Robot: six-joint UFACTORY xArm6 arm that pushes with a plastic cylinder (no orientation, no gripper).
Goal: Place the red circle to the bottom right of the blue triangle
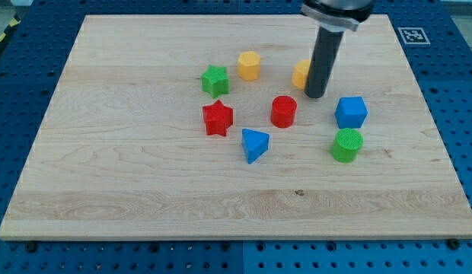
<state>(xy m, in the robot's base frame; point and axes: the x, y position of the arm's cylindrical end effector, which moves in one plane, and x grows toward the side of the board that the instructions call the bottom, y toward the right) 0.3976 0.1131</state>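
Observation:
The red circle (283,111) stands near the middle of the wooden board (129,183). The blue triangle (254,144) lies just below and left of it. My tip (314,95) is a little up and to the right of the red circle, with a small gap between them. The rod covers part of a yellow block (300,74) behind it.
A red star (218,118) sits left of the red circle. A green star (215,80) and a yellow hexagon block (249,66) are above. A blue cube-like block (351,112) and a green cylinder (346,145) lie to the right.

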